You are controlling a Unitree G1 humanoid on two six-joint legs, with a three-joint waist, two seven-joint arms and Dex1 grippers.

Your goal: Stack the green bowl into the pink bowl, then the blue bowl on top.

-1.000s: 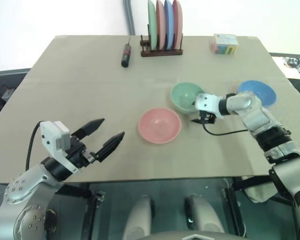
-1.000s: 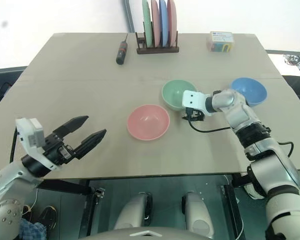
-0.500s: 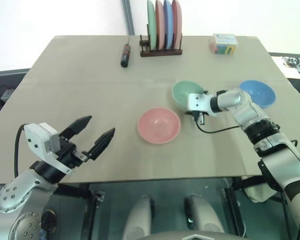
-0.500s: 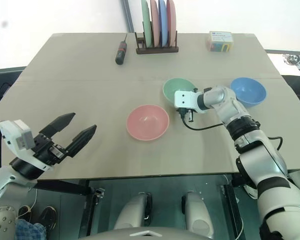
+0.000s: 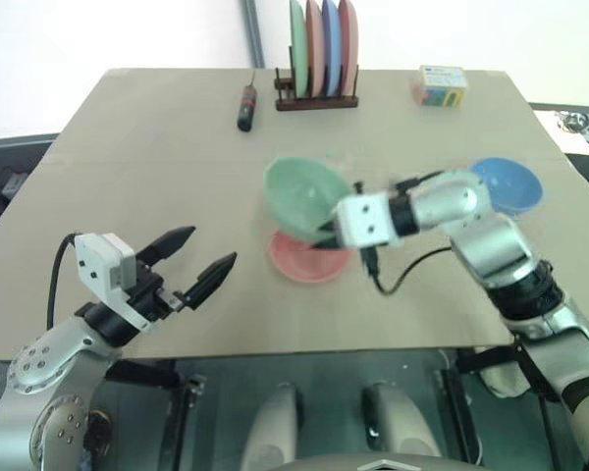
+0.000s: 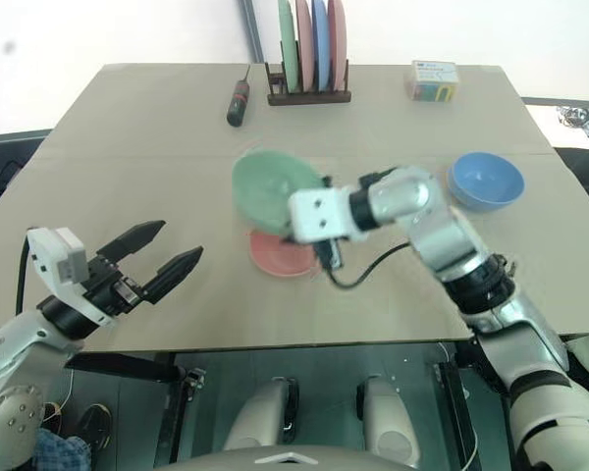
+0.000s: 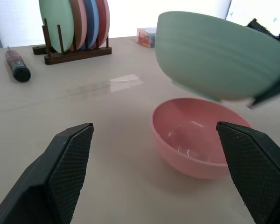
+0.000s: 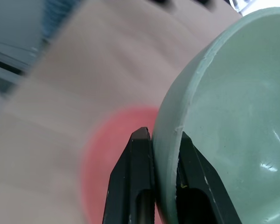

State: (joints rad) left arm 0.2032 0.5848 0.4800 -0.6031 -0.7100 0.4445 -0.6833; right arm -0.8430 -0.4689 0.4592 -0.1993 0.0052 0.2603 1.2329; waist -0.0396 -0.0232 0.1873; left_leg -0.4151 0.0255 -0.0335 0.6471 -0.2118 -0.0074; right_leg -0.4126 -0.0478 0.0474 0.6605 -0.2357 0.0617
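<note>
The right gripper (image 8: 161, 144) is clamped tight, its arm reaching across toward the robot's left. The left gripper (image 5: 202, 257) hangs level, fingers spread wide.

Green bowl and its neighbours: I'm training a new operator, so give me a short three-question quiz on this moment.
1. True or false: the green bowl rests on the table.
2. Which gripper holds a bowl? A) left gripper B) right gripper C) neither
3. Fill in: directly below the lifted bowl sits the ___ bowl.

Key
1. False: it hangs tilted in the air, clear of the pink bowl.
2. B: its fingers pinch the green bowl's rim; the left gripper is open and empty.
3. Pink. The blue bowl stands apart on the table, off to the robot's right.
</note>
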